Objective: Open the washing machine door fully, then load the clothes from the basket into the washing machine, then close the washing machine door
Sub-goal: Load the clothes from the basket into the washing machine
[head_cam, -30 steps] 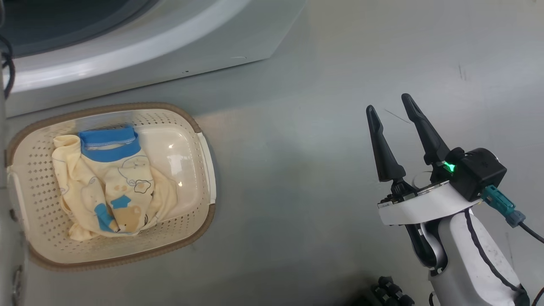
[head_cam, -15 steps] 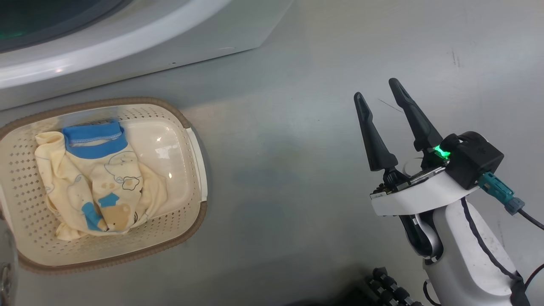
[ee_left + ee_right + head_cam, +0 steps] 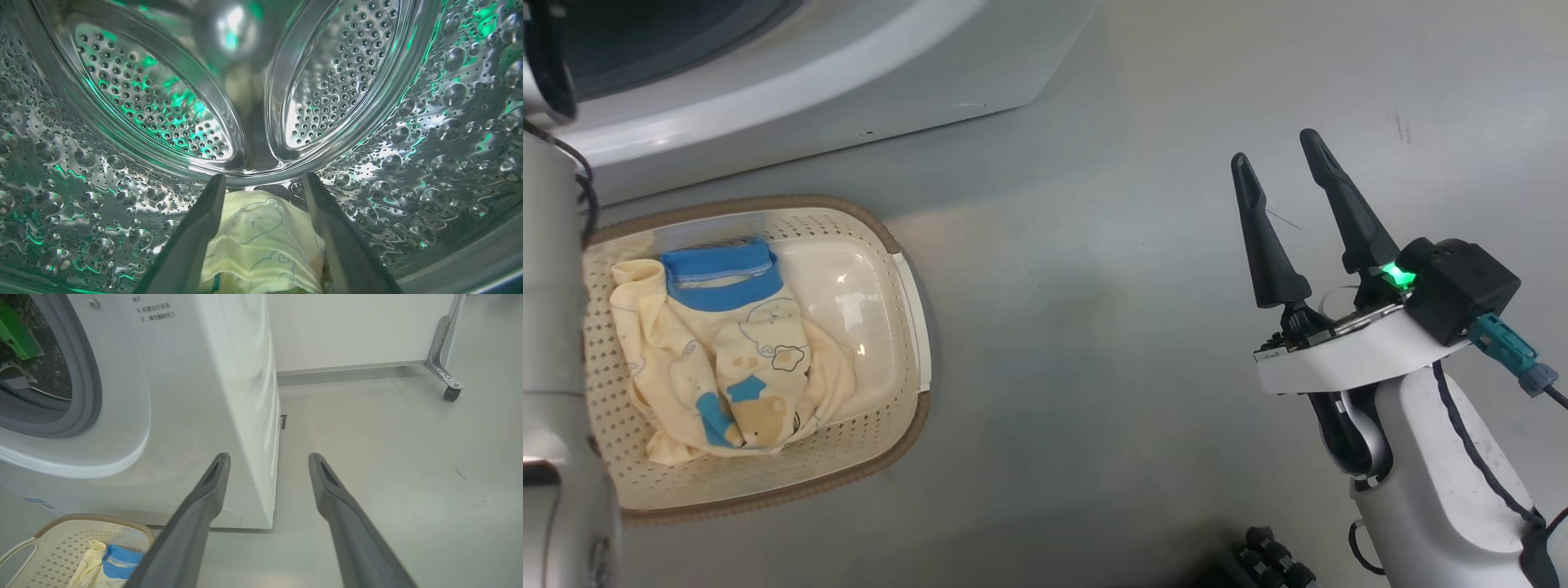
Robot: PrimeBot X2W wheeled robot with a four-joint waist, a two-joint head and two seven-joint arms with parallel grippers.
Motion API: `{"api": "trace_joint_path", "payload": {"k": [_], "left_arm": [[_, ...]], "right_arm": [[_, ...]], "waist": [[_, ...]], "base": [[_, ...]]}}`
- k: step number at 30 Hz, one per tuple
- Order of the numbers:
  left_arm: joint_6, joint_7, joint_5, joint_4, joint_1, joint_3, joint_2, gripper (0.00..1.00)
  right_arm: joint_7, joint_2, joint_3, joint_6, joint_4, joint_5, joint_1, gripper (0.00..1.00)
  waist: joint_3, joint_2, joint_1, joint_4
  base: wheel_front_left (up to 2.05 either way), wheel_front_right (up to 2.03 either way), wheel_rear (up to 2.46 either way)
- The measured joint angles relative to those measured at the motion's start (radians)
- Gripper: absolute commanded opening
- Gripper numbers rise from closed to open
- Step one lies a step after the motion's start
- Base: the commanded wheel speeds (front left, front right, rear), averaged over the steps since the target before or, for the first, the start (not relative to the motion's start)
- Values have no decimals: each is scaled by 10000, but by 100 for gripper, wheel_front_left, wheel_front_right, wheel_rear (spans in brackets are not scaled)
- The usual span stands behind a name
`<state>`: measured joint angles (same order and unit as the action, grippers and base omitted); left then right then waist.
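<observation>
The left gripper (image 3: 263, 181) is inside the big white washing machine (image 3: 809, 90), fingers spread wide either side of a soft pale yellow printed garment (image 3: 261, 237) lying loose on the floor of the perforated steel drum (image 3: 102, 196). The right gripper (image 3: 1276, 149) hangs wide open over the grey floor (image 3: 1094, 327). A cream garment with a blue collar (image 3: 727, 351) lies crumpled toward the left side of the cream perforated plastic basket (image 3: 768, 200). It looks light and limp; a bunched fold near its middle seems the best hold.
</observation>
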<state>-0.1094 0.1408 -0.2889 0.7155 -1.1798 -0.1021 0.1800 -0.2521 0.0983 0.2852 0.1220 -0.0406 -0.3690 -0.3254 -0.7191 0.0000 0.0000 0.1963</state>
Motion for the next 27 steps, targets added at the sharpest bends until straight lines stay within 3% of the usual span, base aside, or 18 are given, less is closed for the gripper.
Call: {"api": "trace_joint_path", "payload": {"k": [6, 17, 27], "left_arm": [[-2, 1218, -17, -121, 1052, -44, -740, 100], [-13, 1200, -15, -913, 3605, 82, -1080, 100], [-48, 1185, 328, -2993, 6517, 493, -1304, 100]], "right_arm": [[0, 54, -426, 0, -146, 0, 71, 100], [-2, 125, -499, 0, -428, 19, 489, 100], [-2, 142, -748, 0, -788, 186, 1163, 100]], "waist": [[381, 0, 0, -272], [1418, 0, 0, -719], [2551, 0, 0, -976]], "base": [[0, 0, 0], [0, 0, 0], [0, 0, 0]]}}
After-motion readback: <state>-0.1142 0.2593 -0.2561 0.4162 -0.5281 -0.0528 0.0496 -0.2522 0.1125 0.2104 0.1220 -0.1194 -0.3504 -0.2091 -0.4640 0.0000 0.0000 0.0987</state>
